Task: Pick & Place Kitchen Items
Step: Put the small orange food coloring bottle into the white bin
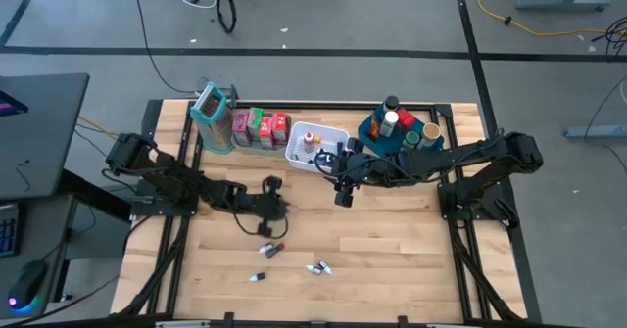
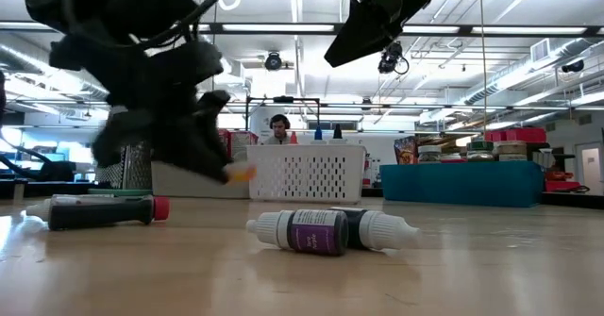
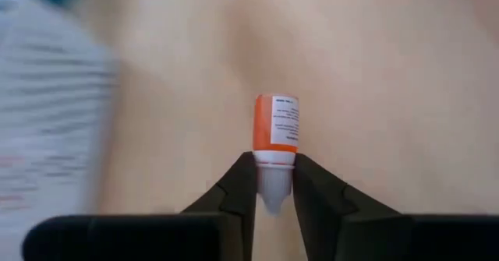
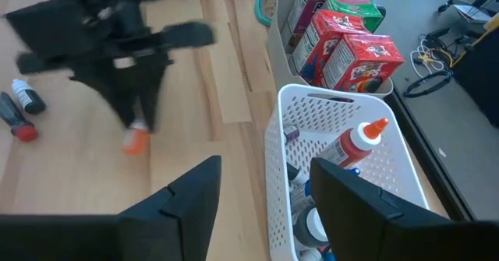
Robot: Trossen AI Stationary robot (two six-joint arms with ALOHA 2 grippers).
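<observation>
We see the left gripper (image 3: 274,185) closed on the white cap end of a small orange bottle (image 3: 276,123), which sticks out past the fingertips. In the high view the left gripper (image 1: 275,199) is over the middle of the worktop, left of centre, lifted off the wood. We judge the cap hold keeps the label end free to drop into a container. The right wrist view shows the same orange bottle (image 4: 136,140) hanging below that dark arm.

The right gripper (image 1: 343,193) hovers with its fingers spread and nothing between them, just in front of the white mesh basket (image 1: 295,150) at the back edge. From its own camera the right gripper (image 4: 265,191) looks down at the white mesh basket (image 4: 277,167), which already holds a glue bottle (image 4: 355,140) and smaller pieces; it seems to be waiting there.

Cartons (image 1: 260,127) stand in the clear bin (image 1: 235,144) towards the back-left; jars sit on the blue tray (image 1: 370,130) towards the back-right. In the front half lie a red-capped tube (image 2: 99,210) and four tiny bottles (image 2: 330,231).

The left arm is motion-blurred in the low and right wrist views, so we cannot read the bottle's label. The basket's lower contents are hidden.
</observation>
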